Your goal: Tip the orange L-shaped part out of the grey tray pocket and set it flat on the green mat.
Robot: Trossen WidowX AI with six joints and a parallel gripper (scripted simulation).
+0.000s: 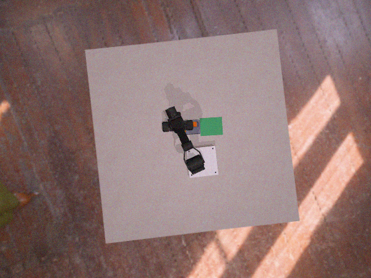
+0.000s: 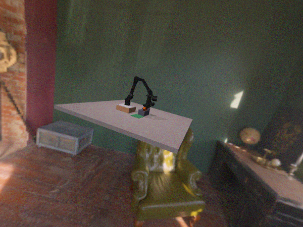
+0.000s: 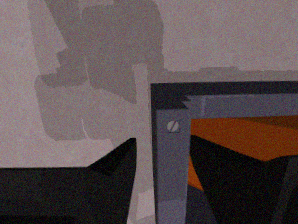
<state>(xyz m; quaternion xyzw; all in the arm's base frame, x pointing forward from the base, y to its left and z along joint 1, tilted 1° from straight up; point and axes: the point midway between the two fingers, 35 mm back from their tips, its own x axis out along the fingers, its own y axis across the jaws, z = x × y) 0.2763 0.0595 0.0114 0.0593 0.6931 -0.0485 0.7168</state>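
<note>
One broad pale grey square surface (image 1: 139, 173) carries everything, and the black jointed arm (image 1: 182, 139) reaches across it from a white base plate (image 1: 210, 160). Off to one side of the tool lies the flat green square mat (image 1: 211, 126), touching the edge of the small grey tray (image 3: 172, 165) that sits directly under the tool. The tool (image 3: 162, 165) is a black two-fingered pincer, held partly apart with nothing clamped between its fingers. In the wrist view its fingers straddle the tray's near wall: one dark finger (image 3: 65, 187) stands outside the tray over the bare surface, the other (image 3: 235, 185) is down inside the pocket, resting on the orange L-shaped part (image 3: 235, 135). The part lies in the tray's pocket beneath that inner finger; its orange face looks slanted against the pocket wall rather than level. A small screw head (image 3: 173, 126) marks the tray's corner just ahead of the tool.
</note>
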